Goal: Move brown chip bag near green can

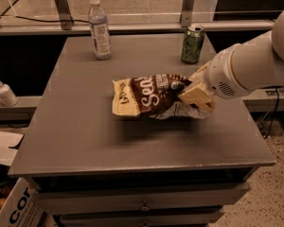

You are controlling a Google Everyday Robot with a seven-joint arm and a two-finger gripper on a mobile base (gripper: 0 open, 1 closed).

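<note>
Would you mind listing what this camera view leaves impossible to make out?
- Camera view: right end of the brown chip bag, covered by the gripper clamped on it.
- The arm: cut off by the right edge.
- Labels of the green can and bottle: print too small to read.
- The cardboard box: cut off at the bottom-left corner.

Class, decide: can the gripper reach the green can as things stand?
Probably yes. The gripper, mid-table and shut on the brown chip bag, has only bare table between it and the green can.
</note>
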